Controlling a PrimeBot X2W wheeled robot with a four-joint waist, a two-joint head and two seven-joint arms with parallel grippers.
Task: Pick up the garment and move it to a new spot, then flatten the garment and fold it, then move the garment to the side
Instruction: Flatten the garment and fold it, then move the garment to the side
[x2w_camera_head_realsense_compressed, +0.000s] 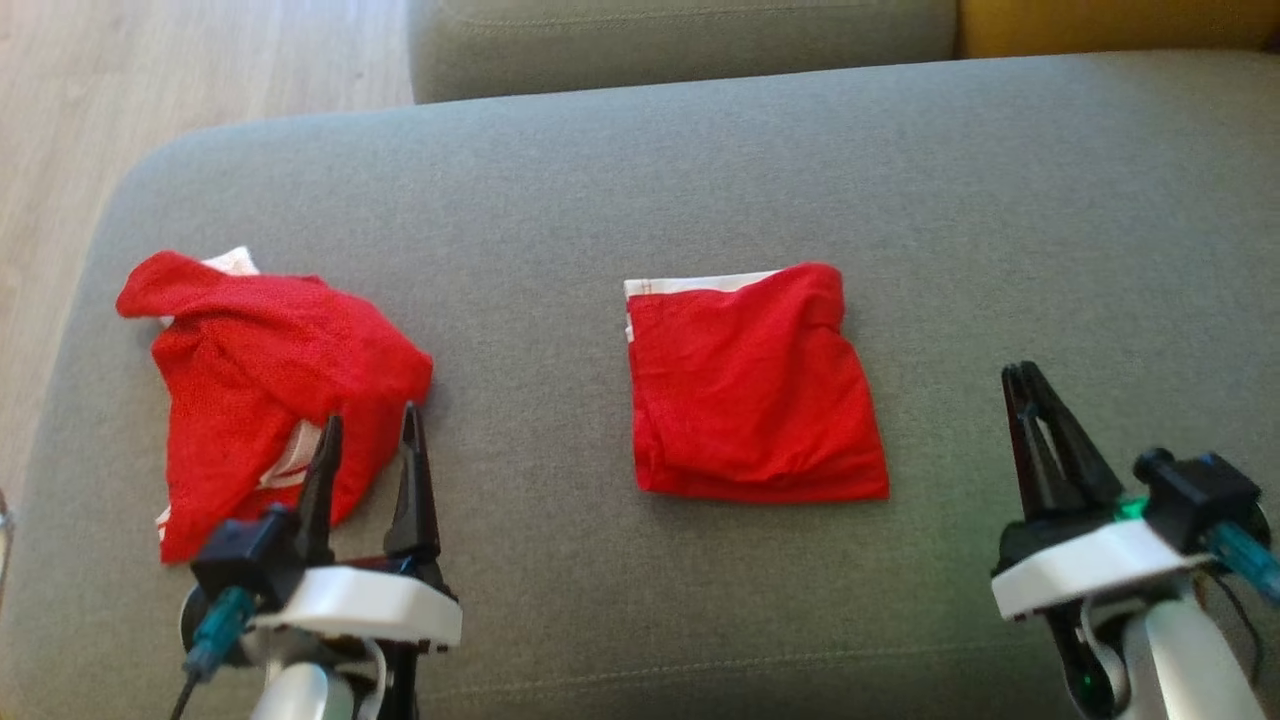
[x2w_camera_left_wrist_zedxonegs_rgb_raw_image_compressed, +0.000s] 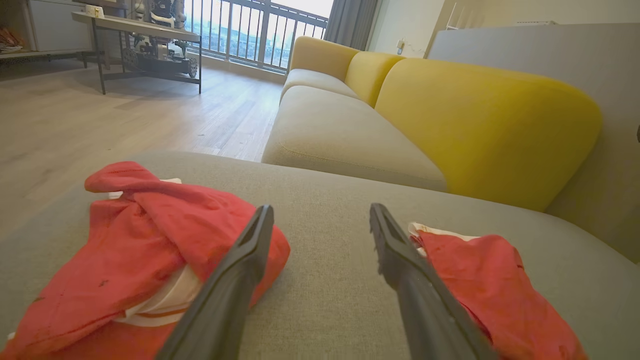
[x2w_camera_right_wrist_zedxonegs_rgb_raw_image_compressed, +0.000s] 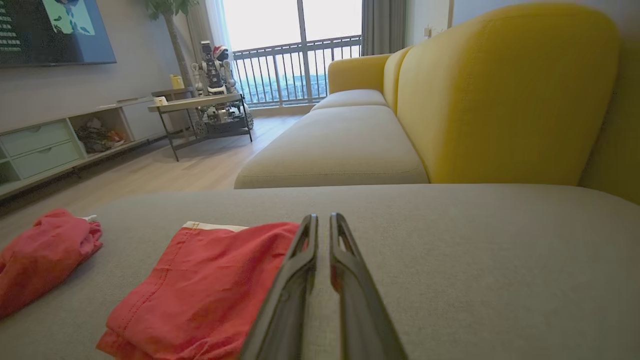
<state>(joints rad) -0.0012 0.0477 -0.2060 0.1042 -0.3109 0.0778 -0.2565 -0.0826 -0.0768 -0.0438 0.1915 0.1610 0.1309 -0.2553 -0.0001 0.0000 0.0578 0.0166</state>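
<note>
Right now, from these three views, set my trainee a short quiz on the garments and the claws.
1. True or false: the folded red garment lies free on the grey cushion, to the left of the right claw.
2. Which claw is spread wide? A: left claw. B: right claw. C: both.
3. Fill in: the crumpled red garment lies nearest the ___ claw.
Key: 1 true; 2 A; 3 left.
</note>
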